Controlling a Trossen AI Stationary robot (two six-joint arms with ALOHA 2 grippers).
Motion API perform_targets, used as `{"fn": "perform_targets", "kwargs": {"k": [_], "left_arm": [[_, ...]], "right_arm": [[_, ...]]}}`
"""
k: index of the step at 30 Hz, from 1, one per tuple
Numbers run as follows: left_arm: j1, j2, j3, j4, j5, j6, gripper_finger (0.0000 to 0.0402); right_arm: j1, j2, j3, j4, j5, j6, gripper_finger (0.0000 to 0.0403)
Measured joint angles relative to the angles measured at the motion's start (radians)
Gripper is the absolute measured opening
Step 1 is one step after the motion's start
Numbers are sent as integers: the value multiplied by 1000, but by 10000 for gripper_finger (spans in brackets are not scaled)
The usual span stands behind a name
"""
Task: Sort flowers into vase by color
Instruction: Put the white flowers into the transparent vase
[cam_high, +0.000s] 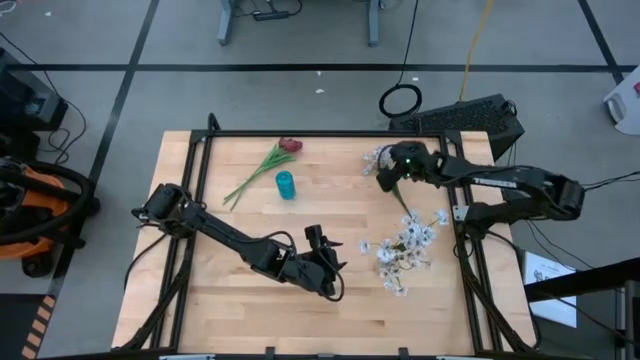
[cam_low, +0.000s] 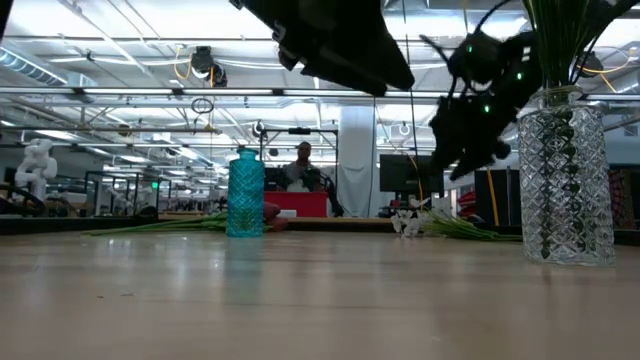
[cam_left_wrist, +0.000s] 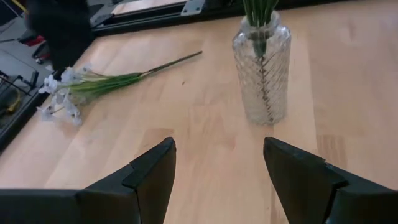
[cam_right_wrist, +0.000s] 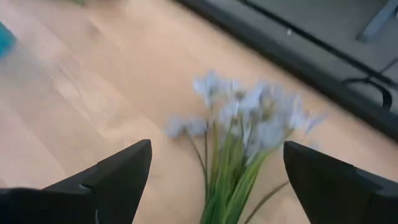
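A white flower spray (cam_right_wrist: 242, 124) lies on the table near its far edge, the stem (cam_high: 405, 205) running toward the near side. My right gripper (cam_right_wrist: 217, 180) hovers open just above the blossoms (cam_high: 375, 158). A clear glass vase (cam_left_wrist: 261, 68) stands right of centre with white flowers (cam_high: 405, 250) in it. My left gripper (cam_left_wrist: 217, 174) is open a short way left of that vase, pointing at it. A red flower (cam_high: 288, 146) lies at the far side beside a small teal vase (cam_high: 286, 185).
A black frame rail (cam_high: 300, 133) runs along the table's far edge, close behind the lying flowers. The teal vase (cam_low: 245, 195) stands between the two lying stems. Bare wood (cam_high: 230, 300) lies at the near left. A person (cam_low: 303, 165) sits in the room beyond.
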Motion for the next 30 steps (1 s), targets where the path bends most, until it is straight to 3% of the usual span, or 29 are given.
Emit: {"fn": "perform_targets", "kwargs": {"k": [9,15,30], "left_arm": [[0,0,-14,43,3,-36,248],[-1,0,-14,45,35,-35,248],[-1,0,-14,43,39,-32,248]], "right_arm": [[1,144,-50,27,-15,67,353],[1,212,-50,32,93,106,353],[0,317,-48,72,82,135,351]]}}
